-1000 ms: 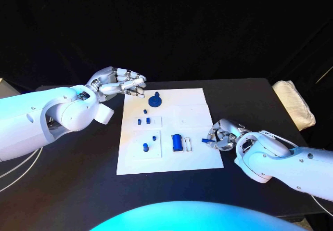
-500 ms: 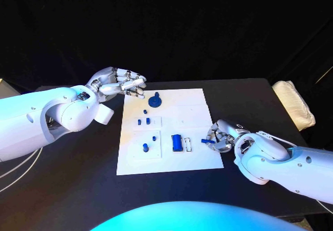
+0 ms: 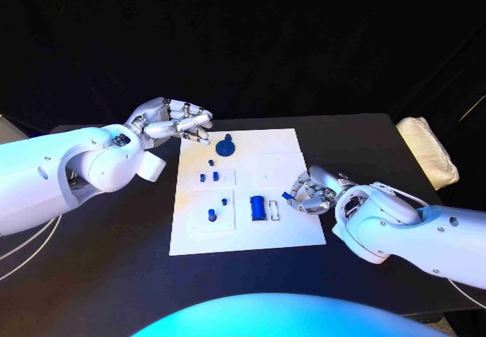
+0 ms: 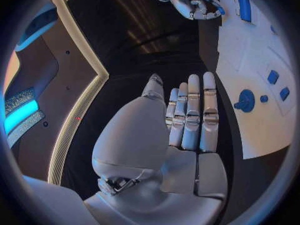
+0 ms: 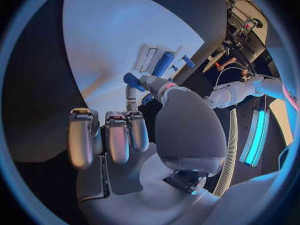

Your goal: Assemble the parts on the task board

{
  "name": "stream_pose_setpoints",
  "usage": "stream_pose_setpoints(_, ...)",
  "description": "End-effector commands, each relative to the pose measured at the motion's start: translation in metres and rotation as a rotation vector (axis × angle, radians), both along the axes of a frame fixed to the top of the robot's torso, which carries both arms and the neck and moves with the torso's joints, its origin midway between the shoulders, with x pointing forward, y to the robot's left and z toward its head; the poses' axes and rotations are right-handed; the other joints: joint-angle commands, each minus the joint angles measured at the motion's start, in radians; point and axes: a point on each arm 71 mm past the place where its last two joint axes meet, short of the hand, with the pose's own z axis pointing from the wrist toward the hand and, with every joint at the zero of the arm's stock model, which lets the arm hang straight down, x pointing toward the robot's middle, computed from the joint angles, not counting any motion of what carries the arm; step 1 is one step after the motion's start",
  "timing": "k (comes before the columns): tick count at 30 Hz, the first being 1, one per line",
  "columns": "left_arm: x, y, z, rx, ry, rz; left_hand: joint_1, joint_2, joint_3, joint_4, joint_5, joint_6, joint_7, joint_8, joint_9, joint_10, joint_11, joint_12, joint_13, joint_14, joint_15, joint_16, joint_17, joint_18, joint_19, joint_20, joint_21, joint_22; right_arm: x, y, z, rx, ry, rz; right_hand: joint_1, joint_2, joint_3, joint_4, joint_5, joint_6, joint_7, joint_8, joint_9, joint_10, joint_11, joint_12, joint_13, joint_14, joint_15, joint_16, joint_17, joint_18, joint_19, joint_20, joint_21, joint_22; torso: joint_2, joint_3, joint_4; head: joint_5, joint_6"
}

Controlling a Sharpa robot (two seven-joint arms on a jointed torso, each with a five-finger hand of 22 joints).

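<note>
The black bench (image 3: pixel 121 281) spreads wide and dark, its far edge running across at about twelve o'clock against a black curtain backdrop (image 3: pixel 304 56). Out at three o'clock, near the bench's right edge, lies a folded white cloth (image 3: pixel 429 149), ribbed or quilted by the look of it, its long side running away from me. At nine o'clock, thin pale cables (image 3: pixel 25 246) trail across the bench top toward its near left corner.
</note>
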Motion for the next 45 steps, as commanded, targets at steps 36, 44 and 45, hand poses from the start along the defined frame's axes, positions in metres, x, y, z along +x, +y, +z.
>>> stream_pose_setpoints(36,0.0,-0.005,0.0,0.0,0.01,-0.021,0.01,0.013,-0.007,0.0,0.004,0.011,0.0,-0.005,-0.002,0.01,-0.006,-0.006,-0.002,0.008,-0.004,0.005,0.008,0.015,0.012,-0.005,0.004,-0.004,0.002,0.032,-0.031,0.075,0.199,-0.039,-0.121,0.002,-0.014,0.02,-0.135,0.012,-0.02,0.024,0.014,0.08,-0.011,0.014,0.227,0.103,-0.007,0.004,0.263,-0.014,0.078,-0.006,0.006,0.213,0.001,0.0012,0.0006,0.006,-0.006)
stream_pose_setpoints(44,0.0,-0.003,-0.001,0.003,0.014,-0.016,0.009,0.014,-0.008,0.0,0.004,0.012,0.0,-0.006,-0.002,0.01,-0.006,-0.006,-0.002,0.007,-0.004,0.005,0.009,0.015,0.012,-0.005,0.003,-0.005,0.0,0.033,-0.031,0.074,0.211,-0.029,-0.124,0.002,-0.015,0.021,-0.139,0.012,-0.019,0.024,0.014,0.079,-0.01,0.013,0.227,0.103,-0.007,0.004,0.263,-0.014,0.078,-0.006,0.005,0.213,0.0,0.0001,-0.0021,0.009,-0.007)
stream_pose_setpoints(45,0.0,-0.003,-0.001,0.004,0.014,-0.015,0.009,0.014,-0.008,0.0,0.004,0.012,0.0,-0.006,-0.002,0.01,-0.006,-0.006,-0.002,0.007,-0.004,0.005,0.009,0.015,0.012,-0.005,0.003,-0.005,0.0,0.033,-0.031,0.074,0.212,-0.029,-0.125,0.002,-0.016,0.021,-0.14,0.012,-0.019,0.024,0.014,0.079,-0.01,0.012,0.227,0.103,-0.007,0.004,0.263,-0.014,0.078,-0.006,0.005,0.213,0.0,0.0001,-0.0026,0.009,-0.008)
